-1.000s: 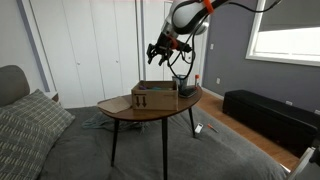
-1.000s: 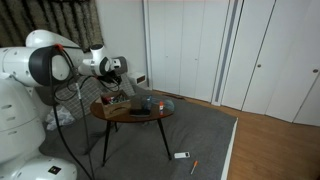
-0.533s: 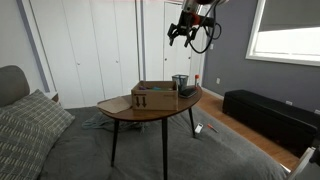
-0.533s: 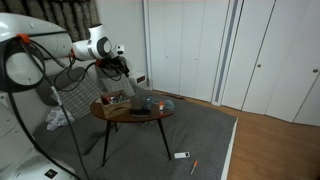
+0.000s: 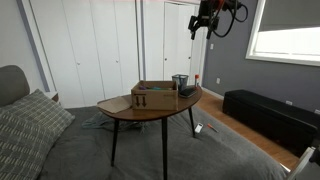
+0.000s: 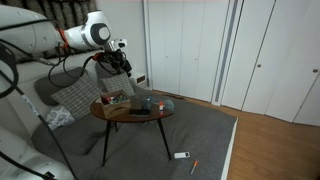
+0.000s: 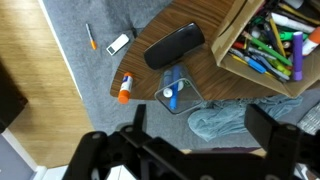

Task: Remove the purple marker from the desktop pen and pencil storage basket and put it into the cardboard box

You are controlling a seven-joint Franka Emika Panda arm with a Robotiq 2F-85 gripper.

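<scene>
The tan cardboard box point(image 7: 240, 40) stands on the round wooden table point(image 7: 205, 70) and holds several markers; one of them looks purple point(image 7: 297, 52). The box also shows in both exterior views point(image 5: 152, 97) point(image 6: 116, 99). The dark mesh pen basket point(image 7: 176, 90) beside it holds a blue marker with a white end; it also shows in an exterior view point(image 5: 180, 83). My gripper point(image 7: 200, 130) is open and empty. It hangs high above the table in both exterior views point(image 5: 205, 20) point(image 6: 122, 58).
A black case point(image 7: 174, 45) and an orange-capped glue stick point(image 7: 124, 88) lie on the table. A blue-grey cloth point(image 7: 225, 120), a white remote point(image 7: 119, 43) and an orange pen point(image 7: 90, 37) lie on the grey fabric. A cushion point(image 6: 75, 95) sits beside the table.
My gripper has risen from just above the box and basket to high over the table and drifted sideways. It stays open and empty. The table's things have not moved.
</scene>
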